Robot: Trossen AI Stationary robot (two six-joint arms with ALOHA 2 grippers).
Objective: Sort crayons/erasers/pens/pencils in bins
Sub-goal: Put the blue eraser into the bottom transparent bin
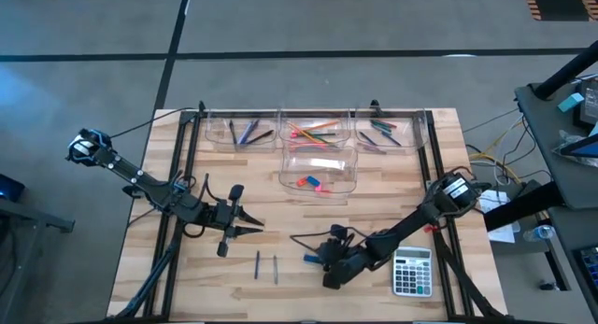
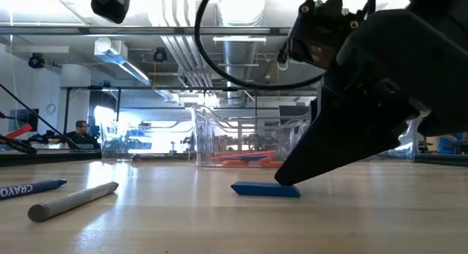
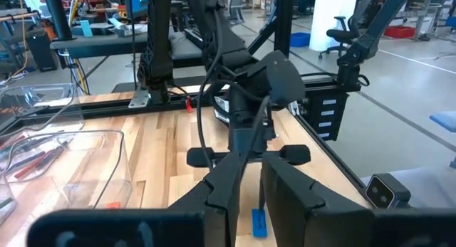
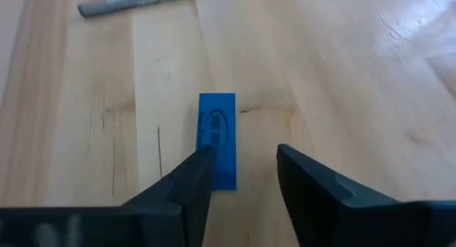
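Four bins (image 1: 318,170), two loose crayons (image 1: 265,266), one calculator (image 1: 412,272) — at least four erasers (image 1: 311,258)

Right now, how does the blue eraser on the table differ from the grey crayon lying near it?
The blue eraser is a flat rectangular block; the grey crayon is a round stick and longer. The eraser lies at the right claw, beside one finger; the crayon lies farther off, apart from it. Both rest flat on the wooden table, outside the bins.

Table seen from overhead; low cam level w/ tabletop; blue eraser (image 4: 217,139) shared by wrist cams, close up.
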